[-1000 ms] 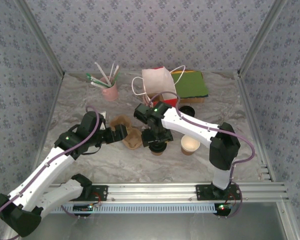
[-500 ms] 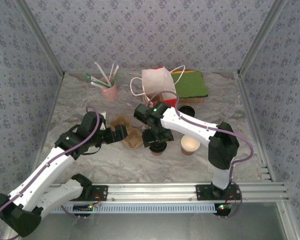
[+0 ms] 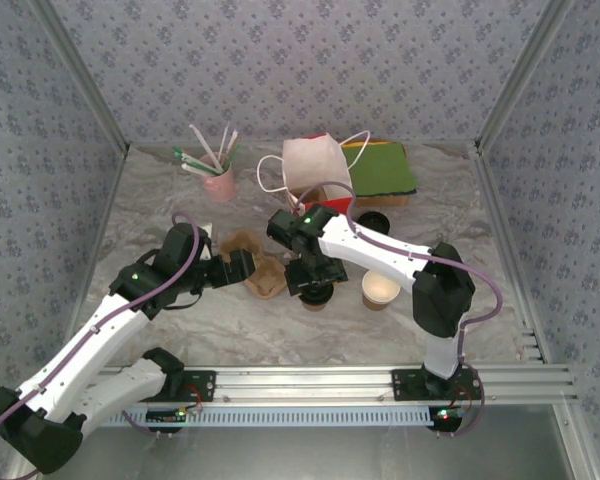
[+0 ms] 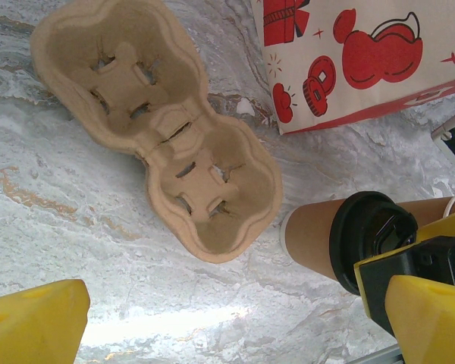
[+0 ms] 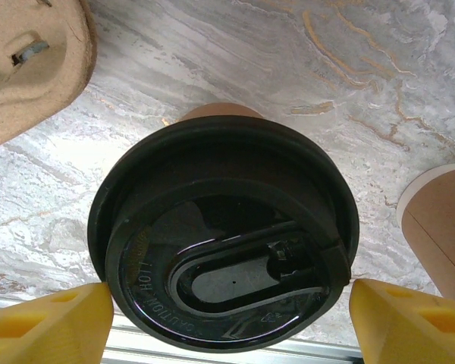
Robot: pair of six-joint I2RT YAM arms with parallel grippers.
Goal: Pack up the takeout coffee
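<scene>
Where the arms are bolted, near edge: we see a metal rail (image 3: pixel 320 385) running along the front of the marbled grey tabletop (image 3: pixel 180 320).
Left gripper (image 3: pixel 243 268): we find it high over the tabletop, just left of the carrier, its yellow fingers (image 4: pixel 34 322) spread wide and released, with bare tabletop between them.
Cup carrier (image 4: pixel 155 129): we see a brown pulp tray with two wells, lying flat with the wells facing up, in front of the left gripper.
Takeout coffee (image 5: pixel 220 243): we see it upright on the tabletop just right of the carrier, apart from it, between the carrier and the lidless cup. Its black lid is on.
Right gripper (image 5: pixel 231 299): we see it directly above the coffee, one yellow finger against the lid's rim on each side, grasping the cup at the lid.
Lidless cup (image 3: pixel 380 290): we see it upright just right of the coffee, pale inside.
Black round piece (image 3: pixel 373 219): we see it lying farther back, near the bag.
Paper bag (image 3: pixel 315 170): we see it standing behind the right arm, white with red prints and looped handles.
Green-topped flat thing (image 3: pixel 382 168): we see it just right of the bag.
Pink cup (image 3: pixel 218 186): we see it far left, holding straws (image 3: pixel 205 150).
</scene>
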